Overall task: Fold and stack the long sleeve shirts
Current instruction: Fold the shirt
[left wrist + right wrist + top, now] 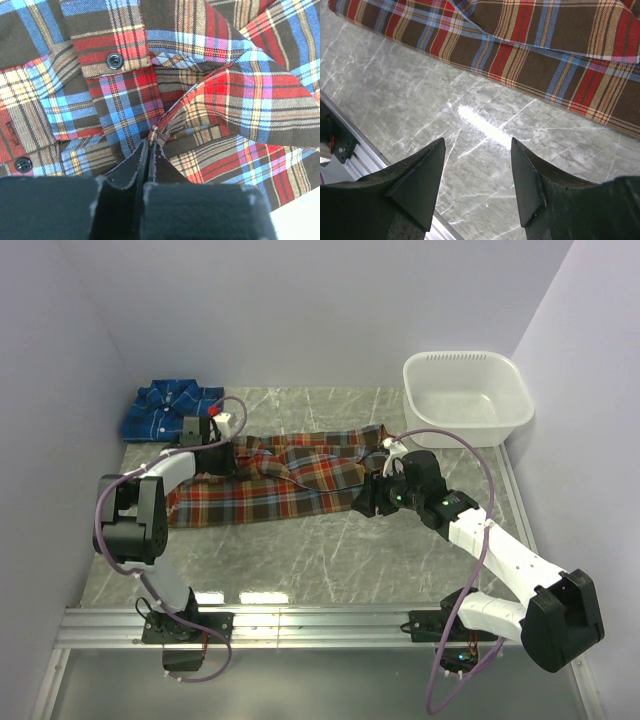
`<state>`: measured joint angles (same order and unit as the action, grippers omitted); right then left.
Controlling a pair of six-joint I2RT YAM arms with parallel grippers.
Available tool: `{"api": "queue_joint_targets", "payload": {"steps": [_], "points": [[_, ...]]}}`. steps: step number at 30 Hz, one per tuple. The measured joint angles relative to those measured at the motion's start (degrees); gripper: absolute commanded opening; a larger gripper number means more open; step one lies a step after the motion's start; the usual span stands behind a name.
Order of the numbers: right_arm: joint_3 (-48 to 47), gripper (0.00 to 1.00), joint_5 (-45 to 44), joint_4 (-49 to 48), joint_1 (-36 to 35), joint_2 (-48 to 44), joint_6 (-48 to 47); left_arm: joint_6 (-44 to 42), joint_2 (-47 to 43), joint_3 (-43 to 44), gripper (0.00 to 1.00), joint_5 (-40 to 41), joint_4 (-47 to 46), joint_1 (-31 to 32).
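The left end effector (150,142) is pressed together, pinching a raised fold of the red-orange plaid shirt (225,95). A dark button (115,60) lies just beyond its tips, to the left. A tiny mark on the cloth further left is too small to read. The right end effector (477,145) stands spread over bare marble worktop (420,100), with the same shirt's edge just ahead of it. The blue plaid shirt (172,410) lies folded beyond the left end effector. A white tub (460,362) sits beyond the right one.
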<state>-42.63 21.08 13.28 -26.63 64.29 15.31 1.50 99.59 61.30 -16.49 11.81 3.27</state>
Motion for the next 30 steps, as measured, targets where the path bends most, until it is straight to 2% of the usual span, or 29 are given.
{"api": "queue_joint_targets", "payload": {"steps": [7, 13, 20, 24, 30], "points": [[0.0, 0.62, 0.0, 0.0, 0.0, -0.15, 0.0, 2.69, -2.47, 4.96, 0.01, 5.51, 8.07, 0.48], [0.0, 0.62, 0.0, 0.0, 0.0, -0.15, 0.0, 7.04, -8.46, 8.7, 0.0, 14.62, 17.11, 0.57], [0.0, 0.62, 0.07, 0.0, 0.0, -0.15, 0.02, 11.91, -13.92, 6.4, 0.0, 20.98, 23.23, 0.57], [0.0, 0.62, 0.09, 0.0, 0.0, -0.15, 0.04, 14.25, -16.81, 3.3, 0.01, 21.31, 25.51, 0.59], [0.0, 0.61, 0.85, -0.04, 0.0, -0.13, 0.26, 16.74, -18.01, 3.78, 0.01, 22.08, 29.24, 2.1]]}}
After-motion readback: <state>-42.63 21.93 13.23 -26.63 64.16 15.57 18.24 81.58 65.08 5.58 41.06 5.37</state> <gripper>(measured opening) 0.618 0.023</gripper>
